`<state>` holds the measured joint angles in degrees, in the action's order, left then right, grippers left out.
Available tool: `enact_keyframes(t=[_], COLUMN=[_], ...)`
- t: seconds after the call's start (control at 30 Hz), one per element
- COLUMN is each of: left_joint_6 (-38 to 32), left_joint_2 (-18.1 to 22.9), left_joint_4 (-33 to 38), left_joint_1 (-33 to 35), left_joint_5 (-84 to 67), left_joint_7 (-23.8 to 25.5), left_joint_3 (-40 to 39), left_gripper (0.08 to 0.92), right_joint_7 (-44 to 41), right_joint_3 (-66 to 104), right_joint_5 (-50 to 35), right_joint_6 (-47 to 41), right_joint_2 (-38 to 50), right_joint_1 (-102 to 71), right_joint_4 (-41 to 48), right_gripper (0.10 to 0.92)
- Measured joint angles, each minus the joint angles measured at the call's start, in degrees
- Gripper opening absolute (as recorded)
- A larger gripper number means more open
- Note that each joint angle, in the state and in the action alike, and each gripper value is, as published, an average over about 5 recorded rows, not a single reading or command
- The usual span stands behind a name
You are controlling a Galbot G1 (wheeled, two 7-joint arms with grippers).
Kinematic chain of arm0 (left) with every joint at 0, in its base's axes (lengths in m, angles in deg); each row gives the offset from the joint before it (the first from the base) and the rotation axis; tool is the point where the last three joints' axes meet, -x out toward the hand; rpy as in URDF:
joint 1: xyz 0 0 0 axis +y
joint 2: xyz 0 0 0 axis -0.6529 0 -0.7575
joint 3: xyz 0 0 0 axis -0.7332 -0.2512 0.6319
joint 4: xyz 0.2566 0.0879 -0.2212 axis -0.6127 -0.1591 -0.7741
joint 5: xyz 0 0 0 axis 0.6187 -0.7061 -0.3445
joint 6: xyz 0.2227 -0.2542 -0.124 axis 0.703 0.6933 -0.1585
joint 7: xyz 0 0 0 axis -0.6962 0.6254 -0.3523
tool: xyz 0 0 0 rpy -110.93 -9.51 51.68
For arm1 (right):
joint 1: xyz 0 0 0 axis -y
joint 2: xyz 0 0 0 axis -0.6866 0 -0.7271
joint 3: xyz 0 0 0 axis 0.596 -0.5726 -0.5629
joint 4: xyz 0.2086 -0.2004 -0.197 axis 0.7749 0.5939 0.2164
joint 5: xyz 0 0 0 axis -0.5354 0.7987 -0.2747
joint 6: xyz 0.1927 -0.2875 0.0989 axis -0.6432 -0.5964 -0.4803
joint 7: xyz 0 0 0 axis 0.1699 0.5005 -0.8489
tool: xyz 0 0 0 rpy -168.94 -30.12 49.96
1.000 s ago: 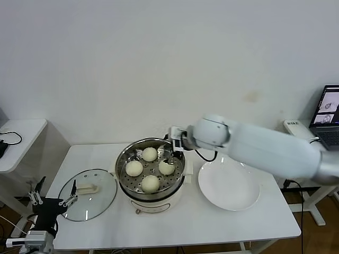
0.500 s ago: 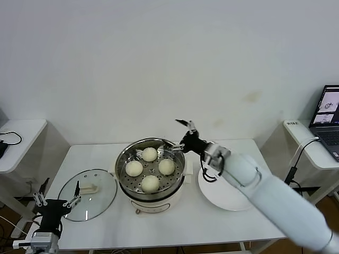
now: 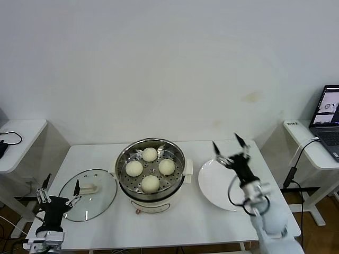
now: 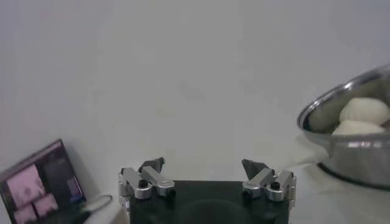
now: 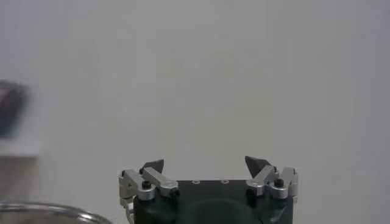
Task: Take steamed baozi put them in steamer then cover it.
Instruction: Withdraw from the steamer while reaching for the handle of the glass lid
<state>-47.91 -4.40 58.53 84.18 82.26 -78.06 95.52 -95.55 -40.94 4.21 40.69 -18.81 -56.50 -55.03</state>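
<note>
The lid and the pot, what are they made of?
The lid looks like clear glass: you can see the table through it, and its knob looks like cream plastic. The steamer looks like shiny steel, with bright reflections and a holed tray.

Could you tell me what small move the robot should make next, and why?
Probably the left hand should move to the knob of the glass lid beside it. All four baozi sit in the steamer, the plate is bare, and the lid lies on the table. The right hand, open and empty, is over the plate.
</note>
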Motion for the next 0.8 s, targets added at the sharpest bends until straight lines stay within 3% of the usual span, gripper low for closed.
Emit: enact_keyframes(t=[0.47, 0.8], left_joint_6=[-3.1, -4.4], left_joint_2=[-9.6, -15.9], left_joint_4=[-11.0, -21.2], left_joint_1=[0.3, -5.4], left_joint_5=[30.1, 44.4], left_joint_7=[0.8, 1.4], left_joint_3=[0.0, -3.8], left_gripper=[0.823, 0.823], right_joint_7=[-1.0, -1.2], right_joint_3=[13.6, 15.4], right_joint_5=[2.2, 3.7], right_joint_6=[1.0, 1.1], right_joint_2=[-8.6, -11.5], right_joint_1=[-17.5, -21.1], right_joint_4=[-1.5, -1.1], right_gripper=[0.823, 0.823])
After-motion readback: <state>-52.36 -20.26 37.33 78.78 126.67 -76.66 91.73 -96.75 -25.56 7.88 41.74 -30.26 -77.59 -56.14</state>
